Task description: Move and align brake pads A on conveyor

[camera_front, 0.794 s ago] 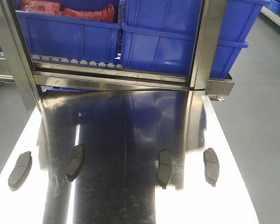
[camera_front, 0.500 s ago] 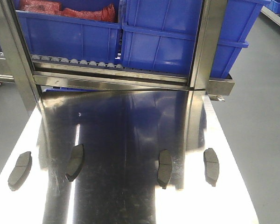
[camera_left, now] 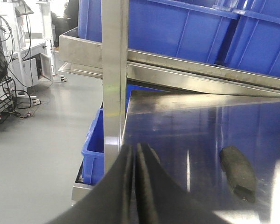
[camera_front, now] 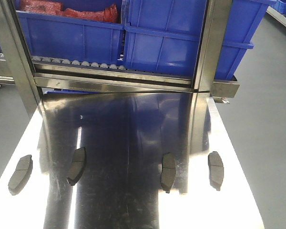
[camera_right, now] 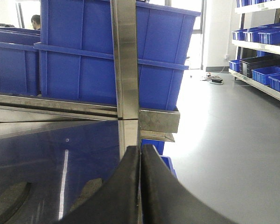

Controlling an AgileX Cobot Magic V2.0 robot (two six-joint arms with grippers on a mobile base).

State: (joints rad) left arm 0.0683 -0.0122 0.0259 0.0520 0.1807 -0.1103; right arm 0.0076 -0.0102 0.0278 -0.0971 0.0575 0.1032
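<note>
Four brake pads A [camera_front: 76, 165] lie in a loose row across the lower part of the front view. They sit flat on the shiny steel table [camera_front: 133, 119], well apart and angled unevenly. Conveyor not in view.

Left claw [camera_left: 134, 156] and right claw [camera_right: 140, 156] are both pinched narrow, holding nothing.

Risks, as judged:
- Thin pads on slick steel may skid from a fingertip instead of lifting.
- Claws coming down unopened would only shove them.
- Rack post [camera_right: 126, 60] looms close in both wrist views; a swing could clip it.
</note>
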